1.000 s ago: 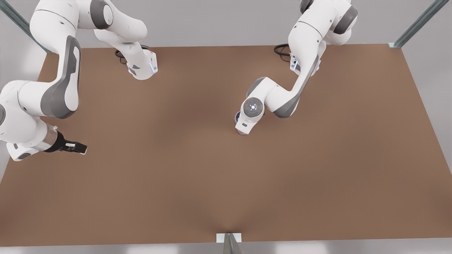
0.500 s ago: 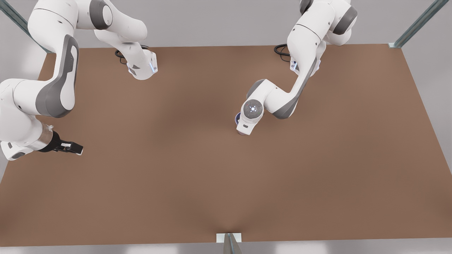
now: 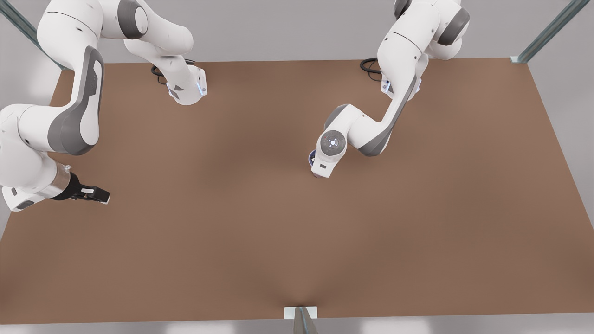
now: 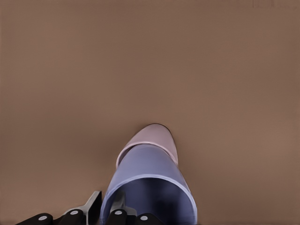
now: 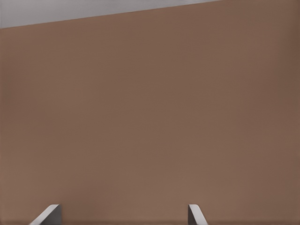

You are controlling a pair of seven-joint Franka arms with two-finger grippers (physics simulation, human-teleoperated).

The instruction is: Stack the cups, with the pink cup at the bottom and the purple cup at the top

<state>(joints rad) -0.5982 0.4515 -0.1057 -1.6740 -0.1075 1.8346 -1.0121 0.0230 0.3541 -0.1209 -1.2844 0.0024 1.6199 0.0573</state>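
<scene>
Since a second ago, the right claw [image 3: 98,194] has drawn back a little toward the front view's left edge of the table [image 3: 297,246]. The left arm's wrist has shifted slightly toward the front view's lower edge over the cups.

The left claw [image 4: 104,207] is at mid-table, somewhat toward the front view's right, hidden there under its own white wrist. In the left wrist view its two fingers [image 4: 92,206] stand close together at the rim of the purple cup [image 4: 150,171], one outside the wall and one inside the mouth. It is closed on that rim.

The purple cup sits nested in the pink cup [image 4: 152,137]. The purple cup's open mouth faces the claw, and its body runs down into the pink one. A pale mauve band of the pink cup shows beyond the purple wall, on the side away from the claw. The stack stands on the bare table, directly beneath the claw. In the front view a blue sliver of the purple cup [image 3: 310,157] shows beside the wrist.

The right claw waits near the front view's left edge, well apart from the cups and lying low over the table. In the right wrist view its fingers [image 5: 49,213] are spread wide with nothing between them but brown table.
</scene>
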